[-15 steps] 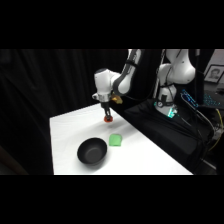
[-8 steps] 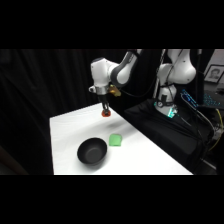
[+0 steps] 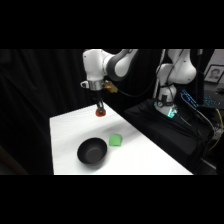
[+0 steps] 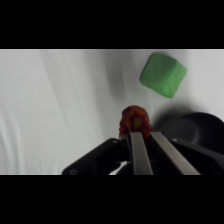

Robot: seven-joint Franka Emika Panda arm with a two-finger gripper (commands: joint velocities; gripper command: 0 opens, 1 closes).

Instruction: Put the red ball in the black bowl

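Note:
My gripper (image 3: 100,111) hangs well above the white table (image 3: 67,130), shut on the red ball (image 3: 101,113), which shows small and red-orange at the fingertips. In the wrist view the red ball (image 4: 135,119) sits clamped at the tips of my gripper (image 4: 138,131), above the table. The black bowl (image 3: 92,151) rests on the table, below and toward the front of the gripper, with nothing in it. Only part of the black bowl (image 4: 197,129) shows in the wrist view, dark at the right behind the fingers.
A light green block (image 3: 116,140) lies on the table just right of the bowl; the wrist view shows this green block (image 4: 163,74) at the upper right. Dark cloth and equipment stand off the table's right side. The arm's base (image 3: 172,75) rises at the upper right.
The gripper has risen and moved left toward the table's front with the red ball held in it. Bowl and green block have stayed put.

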